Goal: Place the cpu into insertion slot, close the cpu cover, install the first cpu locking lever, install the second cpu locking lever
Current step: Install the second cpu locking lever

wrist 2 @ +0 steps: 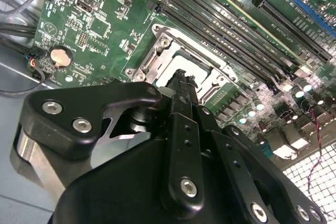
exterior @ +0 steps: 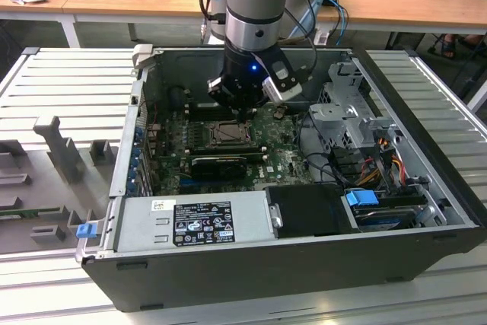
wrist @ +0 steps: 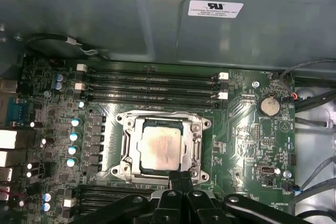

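Open computer case [exterior: 228, 279] on a ribbed counter [exterior: 68, 81]. End effector [wrist: 181, 178] low over the motherboard, fingers pressed together, empty. Just ahead of the tips: cpu [wrist: 161, 148] seated in insertion slot [wrist: 125, 156], cpu cover [wrist: 198, 148] down around it. Probably lever step at hand; needs fine lateral push. Memory slots [wrist: 152, 85] beyond, little room.

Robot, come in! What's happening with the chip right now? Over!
Tool shut, empty, at the socket's edge. Chip sits in socket, metal cover down around it. Nothing in the way.

silvery-beige cpu [wrist: 159, 148] seated in insertion slot [wrist: 124, 148], cpu cover [wrist: 198, 150] closed flat
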